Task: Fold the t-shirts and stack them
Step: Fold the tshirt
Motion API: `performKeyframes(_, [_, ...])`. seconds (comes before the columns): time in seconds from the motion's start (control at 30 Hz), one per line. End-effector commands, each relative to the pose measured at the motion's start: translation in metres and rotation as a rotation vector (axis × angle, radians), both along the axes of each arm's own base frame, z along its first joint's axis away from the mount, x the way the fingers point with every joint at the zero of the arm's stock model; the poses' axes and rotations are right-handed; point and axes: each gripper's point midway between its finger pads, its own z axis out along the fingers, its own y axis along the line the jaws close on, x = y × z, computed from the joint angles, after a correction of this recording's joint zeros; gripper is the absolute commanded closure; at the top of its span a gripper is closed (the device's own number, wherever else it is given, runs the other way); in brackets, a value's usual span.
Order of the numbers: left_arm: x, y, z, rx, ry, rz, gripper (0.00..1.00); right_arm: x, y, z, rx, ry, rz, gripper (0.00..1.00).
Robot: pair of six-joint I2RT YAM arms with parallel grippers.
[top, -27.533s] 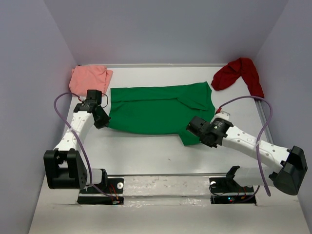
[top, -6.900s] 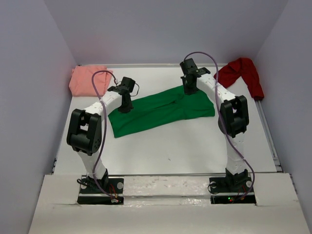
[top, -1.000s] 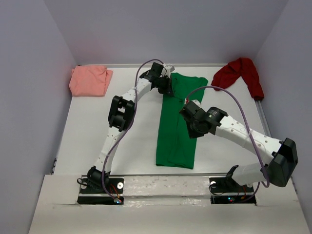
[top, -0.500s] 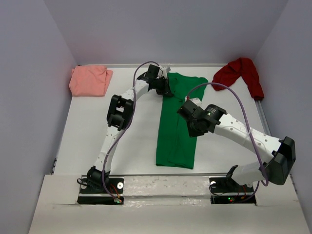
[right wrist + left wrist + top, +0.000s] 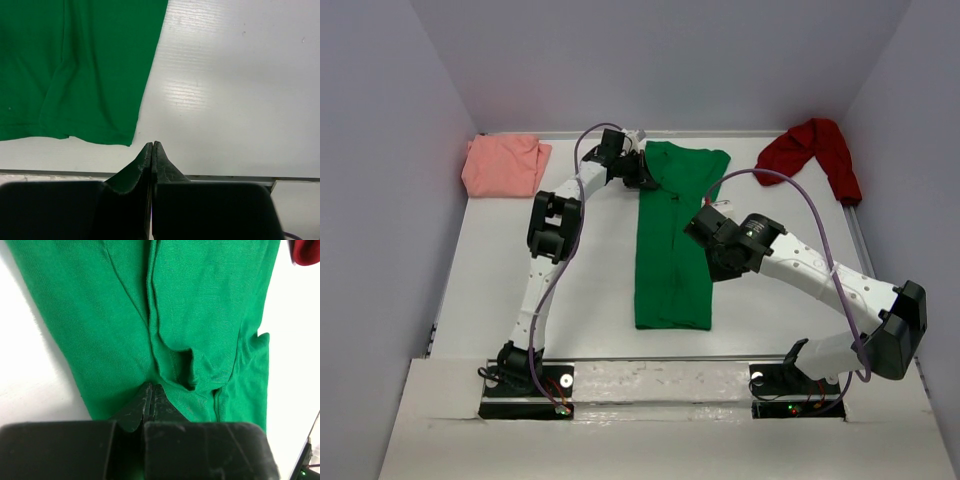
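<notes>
Folding of the green t-shirt [image 5: 672, 250] looked half done to me. At far left, the salmon-pink t-shirt [image 5: 503, 165] lay folded in the bench [image 5: 580, 290] corner. My left claw [image 5: 151, 388] was pressed shut at the green strip's far end, apparently pinching it. The strip had a crease down the middle. My right claw [image 5: 152, 145], closed and empty, hung over bare bench just beside it. The dark red t-shirt [image 5: 810, 150] sat crumpled far right. Next, I judged, came a crosswise fold needing both claws.

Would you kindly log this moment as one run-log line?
green t-shirt: long folded strip | left end effector: shut on its far end | right end effector: shut, empty
</notes>
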Motion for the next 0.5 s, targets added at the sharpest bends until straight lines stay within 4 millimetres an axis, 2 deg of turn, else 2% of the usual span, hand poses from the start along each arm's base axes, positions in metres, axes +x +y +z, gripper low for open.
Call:
performKeyframes(0.0, [-0.012,0.027,-0.023,0.105,0.067,0.047,1.0,0.005,-0.002,0.004,-0.009,-0.041,-0.013,1.0])
performKeyframes(0.13, [-0.013,0.04,-0.024,0.122,0.075,0.07,1.0,0.007,-0.001,-0.001,-0.021,-0.04,-0.013,1.0])
performKeyframes(0.17, [-0.017,0.043,-0.031,0.126,0.098,0.077,1.0,0.007,-0.002,-0.002,-0.029,-0.042,-0.017,1.0])
performKeyframes(0.27, [-0.018,0.048,-0.028,0.119,0.095,0.095,1.0,0.012,-0.003,-0.005,-0.049,-0.055,-0.035,1.0])
performKeyframes(0.37, [-0.026,0.047,-0.033,0.106,0.119,0.09,1.0,0.027,0.0,-0.01,-0.114,-0.078,-0.037,1.0])
performKeyframes(0.47, [-0.029,0.044,-0.028,0.096,0.11,0.091,1.0,0.056,0.007,-0.034,-0.116,-0.042,-0.038,1.0])
